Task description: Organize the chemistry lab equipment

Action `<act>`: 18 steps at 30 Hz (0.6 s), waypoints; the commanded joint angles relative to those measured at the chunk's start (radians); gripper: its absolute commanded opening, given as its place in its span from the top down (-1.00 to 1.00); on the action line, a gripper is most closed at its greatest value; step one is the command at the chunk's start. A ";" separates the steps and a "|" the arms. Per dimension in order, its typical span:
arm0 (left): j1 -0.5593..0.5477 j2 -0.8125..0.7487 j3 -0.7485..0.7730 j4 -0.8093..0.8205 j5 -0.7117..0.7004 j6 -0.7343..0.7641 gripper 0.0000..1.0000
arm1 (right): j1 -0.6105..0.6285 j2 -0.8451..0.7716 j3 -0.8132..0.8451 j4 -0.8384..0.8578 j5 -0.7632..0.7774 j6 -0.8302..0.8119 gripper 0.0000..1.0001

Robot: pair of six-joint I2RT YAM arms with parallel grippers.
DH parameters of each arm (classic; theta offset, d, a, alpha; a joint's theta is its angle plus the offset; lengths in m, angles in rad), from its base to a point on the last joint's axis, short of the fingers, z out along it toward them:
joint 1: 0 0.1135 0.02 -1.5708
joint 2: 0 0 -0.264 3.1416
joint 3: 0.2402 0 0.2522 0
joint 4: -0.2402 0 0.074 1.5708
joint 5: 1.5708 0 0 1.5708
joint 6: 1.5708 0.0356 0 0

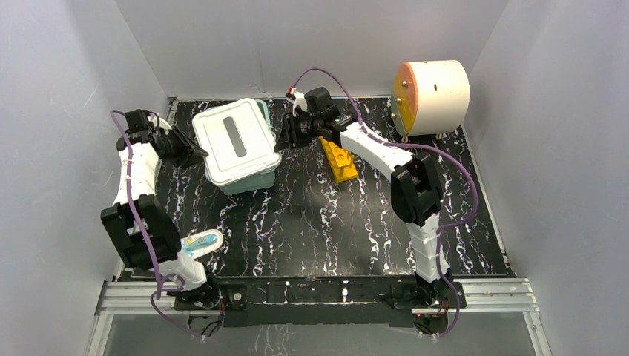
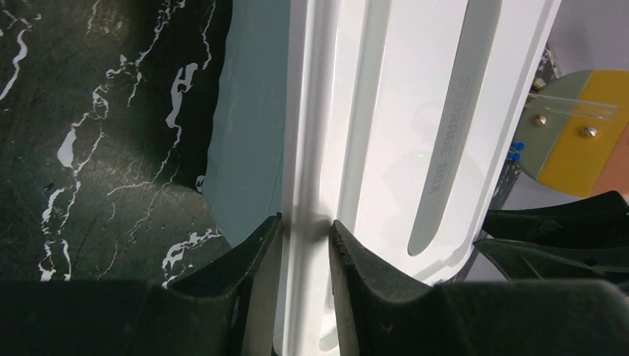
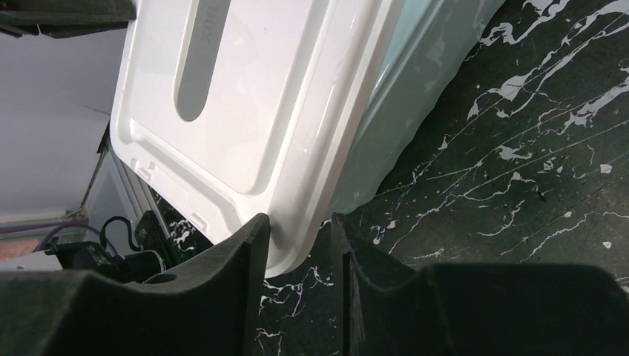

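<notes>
A pale teal storage box [image 1: 248,178] with a white lid [image 1: 236,141] stands at the back left of the table. My left gripper [image 1: 199,153] is at the lid's left edge. In the left wrist view it [image 2: 305,226] is shut on the lid's rim [image 2: 308,148]. My right gripper [image 1: 280,144] is at the lid's right edge. In the right wrist view it [image 3: 300,222] straddles the lid's corner [image 3: 297,245] with a gap at one finger. A yellow rack [image 1: 339,159] lies right of the box. A clear plastic item with blue inside [image 1: 202,242] lies near the left arm's base. The beaker, funnel, tube and tools are out of view.
A white cylinder with an orange face [image 1: 430,96] stands at the back right; its face also shows in the left wrist view [image 2: 571,126]. The table is black marble [image 1: 319,222], walled on three sides. A metal rail runs along the near edge.
</notes>
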 commanded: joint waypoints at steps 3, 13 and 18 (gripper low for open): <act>0.005 0.043 0.062 0.016 0.133 0.007 0.45 | -0.001 -0.026 -0.035 0.035 -0.040 0.007 0.02; 0.005 0.117 0.135 0.011 0.130 0.008 0.51 | -0.001 -0.026 -0.034 0.012 -0.087 0.026 0.25; 0.005 0.151 0.175 -0.020 0.102 0.012 0.61 | 0.009 -0.044 -0.063 0.003 -0.154 0.080 0.27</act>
